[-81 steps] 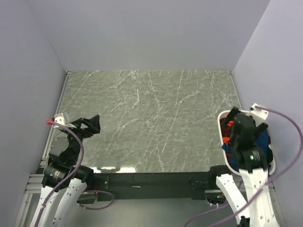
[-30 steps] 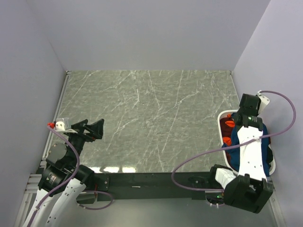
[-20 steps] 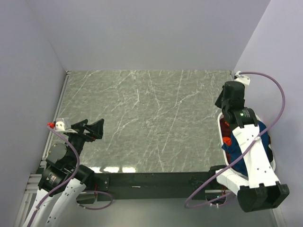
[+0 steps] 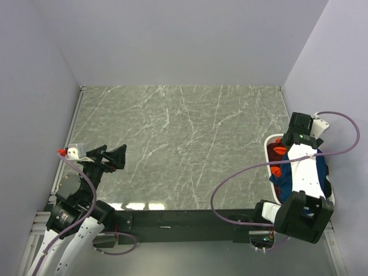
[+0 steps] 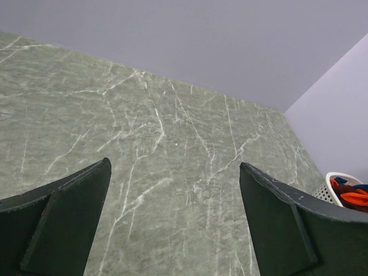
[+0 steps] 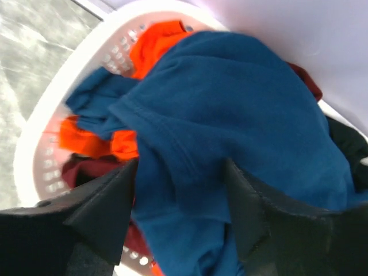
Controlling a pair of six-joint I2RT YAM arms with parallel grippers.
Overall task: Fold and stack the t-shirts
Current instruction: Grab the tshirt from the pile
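T-shirts (image 4: 279, 174) sit only at the right end of the scene, heaped in a basket (image 4: 268, 150).

At the near left corner, the left gripper (image 4: 119, 157) hangs above the grey-green marbled table (image 4: 184, 138). Its two dark fingers (image 5: 69, 213) stand wide apart with nothing between them but bare tabletop. In its wrist view the basket shows small at the far right edge (image 5: 323, 190), with orange cloth (image 5: 352, 197) poking over the rim.

A purple cable (image 4: 230, 181) loops across the near right part of the table.

At the right edge, against the pale wall, the white perforated basket (image 6: 54, 109) holds the crumpled shirts. From left to right in the right wrist view, a dark red one (image 6: 86, 168) lies low by the basket wall and a bright orange one (image 6: 152, 49) shows at the far rim and again beside the red. A blue one (image 6: 241, 109) is spread over the top of the heap. The right arm (image 4: 305, 172) reaches over the basket. The right gripper (image 6: 181, 164) points down at the blue shirt with its fingers (image 6: 109, 207) spread apart. Blue cloth shows in the gap, and I cannot tell whether the tips touch it.
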